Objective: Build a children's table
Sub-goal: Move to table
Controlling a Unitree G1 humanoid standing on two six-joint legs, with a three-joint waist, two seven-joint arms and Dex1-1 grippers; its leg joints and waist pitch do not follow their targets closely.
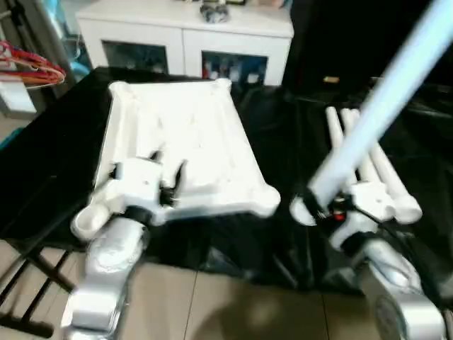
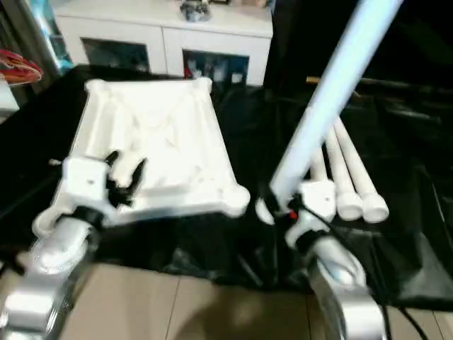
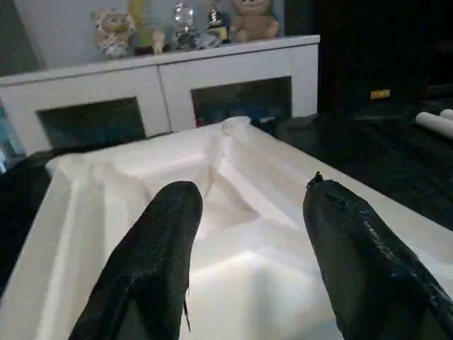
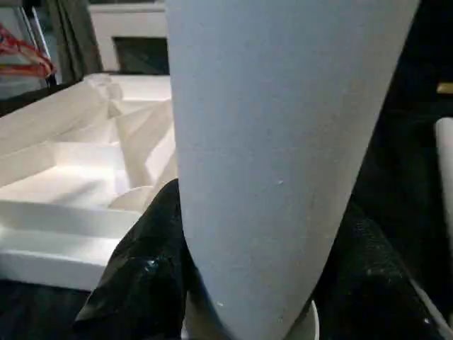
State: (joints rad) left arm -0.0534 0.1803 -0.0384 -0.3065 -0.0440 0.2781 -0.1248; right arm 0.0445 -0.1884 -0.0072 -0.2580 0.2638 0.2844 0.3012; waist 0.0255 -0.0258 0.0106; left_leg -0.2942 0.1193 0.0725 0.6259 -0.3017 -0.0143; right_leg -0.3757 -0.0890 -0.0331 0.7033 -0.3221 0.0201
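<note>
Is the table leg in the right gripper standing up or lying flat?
Raised but tilted: the leg slants up from the right gripper, while three legs lie flat.

White cabinet (image 1: 185,28) behind black cloth (image 1: 56,156), figurines (image 3: 113,32) on top

One tabletop (image 1: 180,152) is counted. Four legs are counted: one (image 1: 386,99) held raised, three (image 1: 375,173) lying together on the surface (image 1: 283,149). One cabinet (image 1: 184,32) and two claws are seen.
</note>
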